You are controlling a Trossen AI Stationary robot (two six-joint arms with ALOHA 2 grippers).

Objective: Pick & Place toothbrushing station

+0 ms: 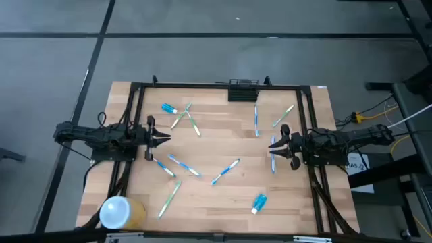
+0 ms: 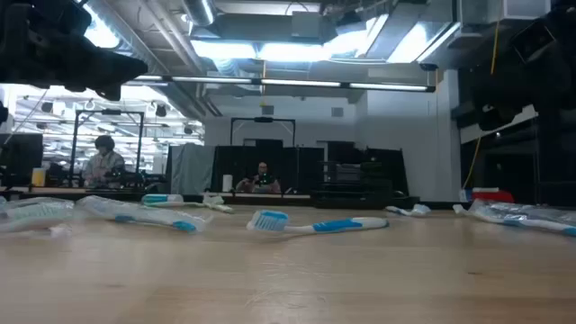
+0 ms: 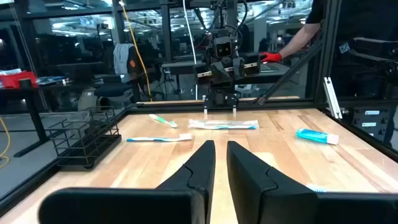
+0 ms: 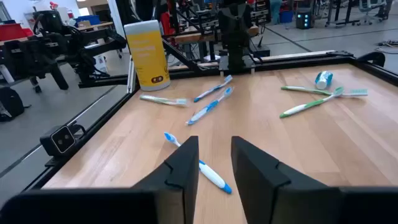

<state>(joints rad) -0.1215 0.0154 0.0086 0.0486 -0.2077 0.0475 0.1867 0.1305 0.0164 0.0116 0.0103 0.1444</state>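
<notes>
The toothbrushing station, a small black wire rack, stands on the table at the middle of the far edge. It also shows in the left wrist view. My left gripper hovers over the table's left part with its fingers a narrow gap apart, empty. My right gripper hovers over the right part, open and empty. A blue toothbrush lies on the table under its fingers. Both grippers are well short of the rack.
Several toothbrushes lie scattered on the wood, among them one in the middle and green ones at the far left. Toothpaste tubes lie at the far left and near right. A white-topped yellow cylinder stands at the near left corner.
</notes>
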